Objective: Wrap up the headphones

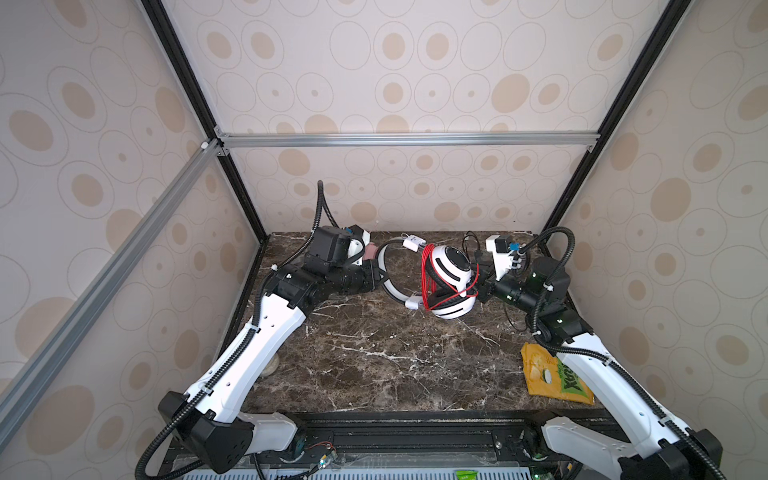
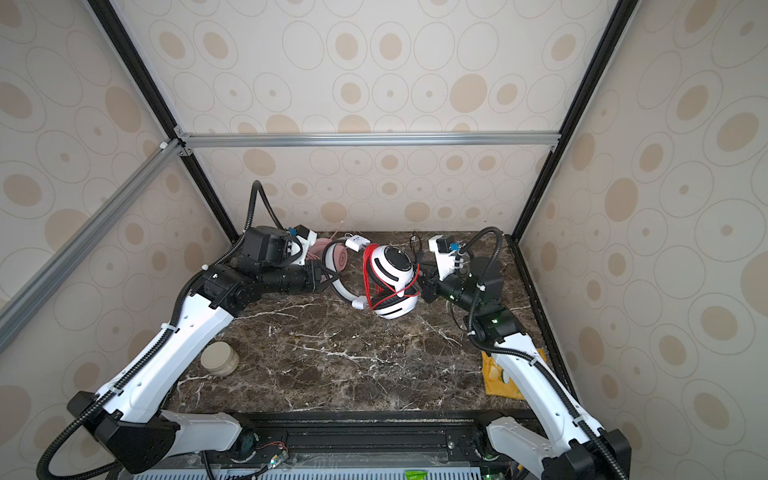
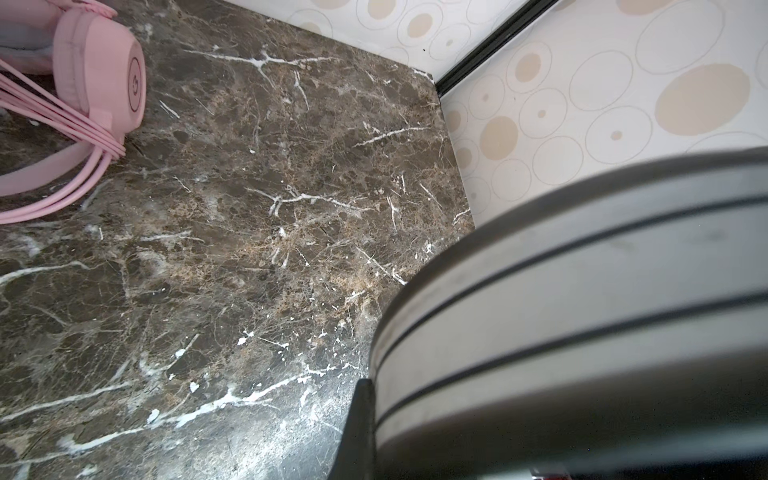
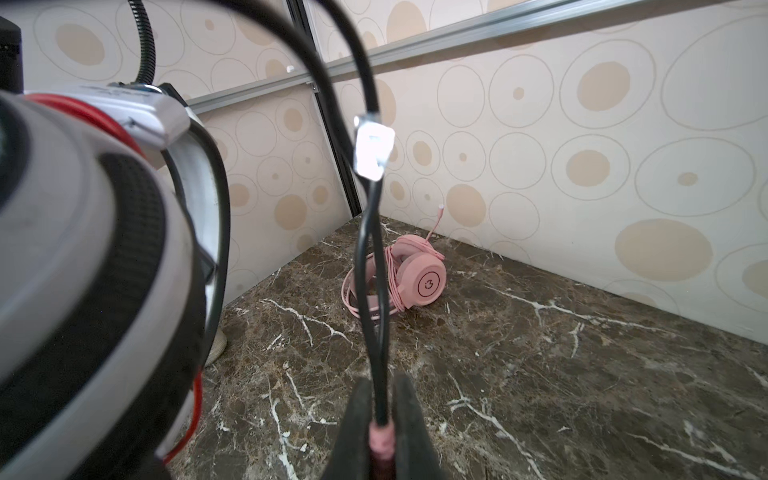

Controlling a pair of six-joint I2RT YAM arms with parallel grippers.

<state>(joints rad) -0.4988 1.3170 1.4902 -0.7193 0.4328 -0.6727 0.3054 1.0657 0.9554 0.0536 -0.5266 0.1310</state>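
Held up toward twelve o'clock above the marble table (image 1: 374, 365), the white-and-black headset (image 1: 451, 268) had its red cable (image 1: 427, 270) wound around the earcups. The left gripper (image 1: 380, 277) was clamped tight on the silver headband (image 3: 582, 291) at nine o'clock — the right gripper (image 4: 380, 399), at three o'clock, pinched a black cable (image 4: 368, 257). The pink headset (image 4: 419, 278) sat at eleven o'clock, its cable coiled around it.

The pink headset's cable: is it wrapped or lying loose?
Wrapped: the pink cable lies in several bundled turns around the pink headset.
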